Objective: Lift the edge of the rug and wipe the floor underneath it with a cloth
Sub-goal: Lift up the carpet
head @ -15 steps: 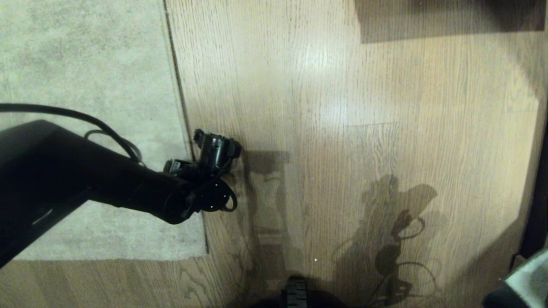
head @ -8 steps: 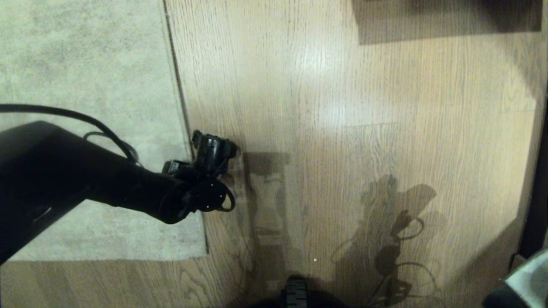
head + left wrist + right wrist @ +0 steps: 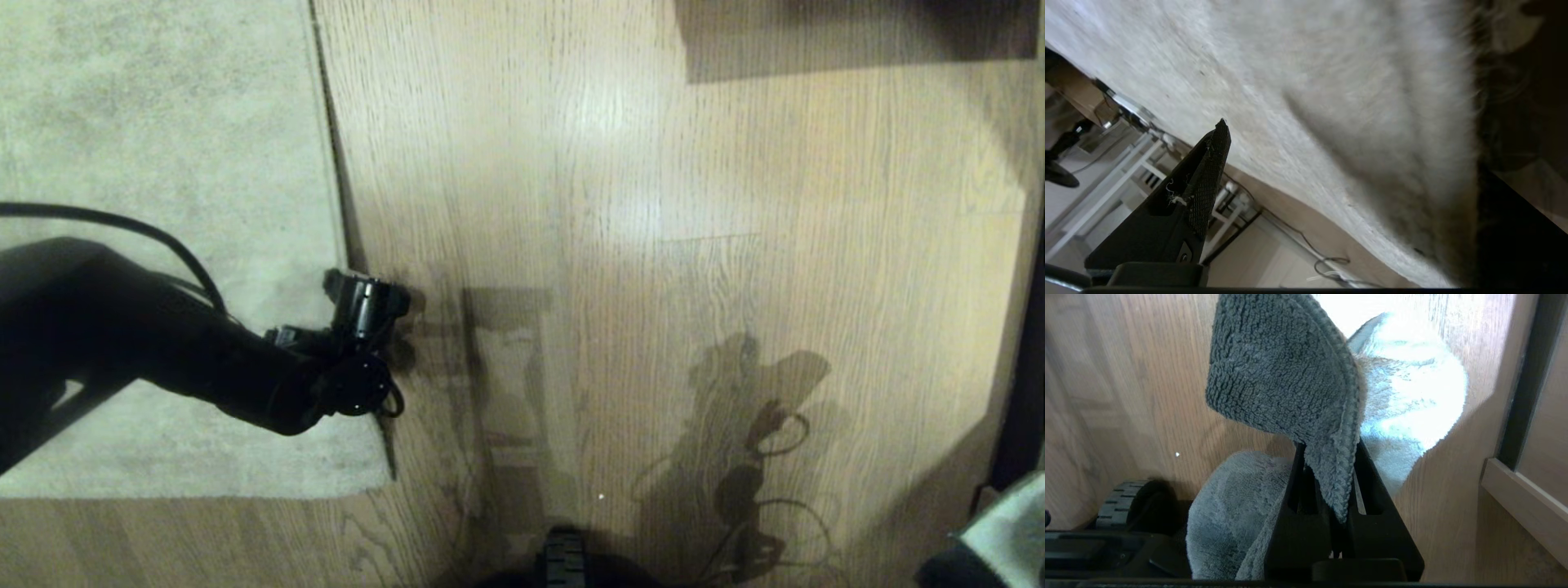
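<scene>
The pale mottled rug point(image 3: 163, 122) lies at the left on the wood-grain floor point(image 3: 653, 245). The rug edge point(image 3: 336, 196) runs away from me, and its square corner point(image 3: 380, 482) is near me. My left gripper point(image 3: 359, 298) is low at that edge and open. In the left wrist view one black finger point(image 3: 1208, 175) stands over the rug pile point(image 3: 1331, 102), while the other side is a dark blur. My right gripper point(image 3: 1327, 457) hangs parked at the lower right, shut on the cloth point(image 3: 1282, 367), dark grey on one side and pale on the other. A pale bit of cloth point(image 3: 1008, 527) shows in the head view's corner.
My base wheel point(image 3: 563, 559) sits at the near edge of the floor. A dark frame point(image 3: 1030, 367) runs along the right side, with a wooden sill point(image 3: 1519, 498) beside it. A dark shadowed patch point(image 3: 857, 33) lies far right. White furniture legs point(image 3: 1118, 171) and cables point(image 3: 1327, 261) stand beyond the rug.
My left gripper has moved left and a little nearer, from over the bare floor onto the rug edge. The right arm and cloth have not moved.
</scene>
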Controlling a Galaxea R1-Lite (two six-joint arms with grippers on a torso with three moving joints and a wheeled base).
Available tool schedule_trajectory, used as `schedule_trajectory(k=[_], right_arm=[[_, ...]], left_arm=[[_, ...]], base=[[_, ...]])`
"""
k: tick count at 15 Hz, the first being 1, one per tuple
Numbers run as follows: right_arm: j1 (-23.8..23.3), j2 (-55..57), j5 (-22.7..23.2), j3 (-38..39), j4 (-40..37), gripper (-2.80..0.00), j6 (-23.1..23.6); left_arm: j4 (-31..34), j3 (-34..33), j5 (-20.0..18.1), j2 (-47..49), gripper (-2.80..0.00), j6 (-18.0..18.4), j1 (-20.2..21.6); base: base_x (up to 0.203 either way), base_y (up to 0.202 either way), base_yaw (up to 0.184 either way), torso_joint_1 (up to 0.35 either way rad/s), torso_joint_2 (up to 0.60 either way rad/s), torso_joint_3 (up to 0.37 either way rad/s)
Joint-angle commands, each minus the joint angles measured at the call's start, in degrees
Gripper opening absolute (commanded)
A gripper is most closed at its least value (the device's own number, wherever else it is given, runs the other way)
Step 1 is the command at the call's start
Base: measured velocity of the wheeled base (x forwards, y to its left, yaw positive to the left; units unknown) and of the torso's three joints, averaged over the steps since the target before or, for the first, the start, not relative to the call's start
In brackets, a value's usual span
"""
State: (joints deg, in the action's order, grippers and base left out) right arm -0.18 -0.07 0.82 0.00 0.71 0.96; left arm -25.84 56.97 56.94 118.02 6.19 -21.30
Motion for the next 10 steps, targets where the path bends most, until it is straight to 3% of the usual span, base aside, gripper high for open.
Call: schedule_trajectory(k=[1,3,7,10], right_arm=[[0.01,0.07,0.06,0.00,0.00,-2.80,0.00],[-0.07,0.07,-0.01,0.00,0.00,-2.80,0.00],[-0.08,0.07,-0.01,0.00,0.00,-2.80,0.00],[0.01,0.07,-0.03,0.00,0.00,-2.80,0.00]], left_arm=[[-0.08,-2.05,0.45,-1.88,0.00,0.05,-0.06],[0.05,-4.80,0.60,-3.53,0.00,0.20,-0.06],[0.01,-11.10,0.63,-9.13,0.00,5.59,1.16],[0.00,-17.26,0.63,-13.46,0.00,7.01,3.05]], base=[[0.000,0.000,0.000,0.000,0.00,0.000],[0.000,0.000,0.000,0.000,0.00,0.000],[0.000,0.000,0.000,0.000,0.00,0.000],[0.000,0.000,0.000,0.000,0.00,0.000]])
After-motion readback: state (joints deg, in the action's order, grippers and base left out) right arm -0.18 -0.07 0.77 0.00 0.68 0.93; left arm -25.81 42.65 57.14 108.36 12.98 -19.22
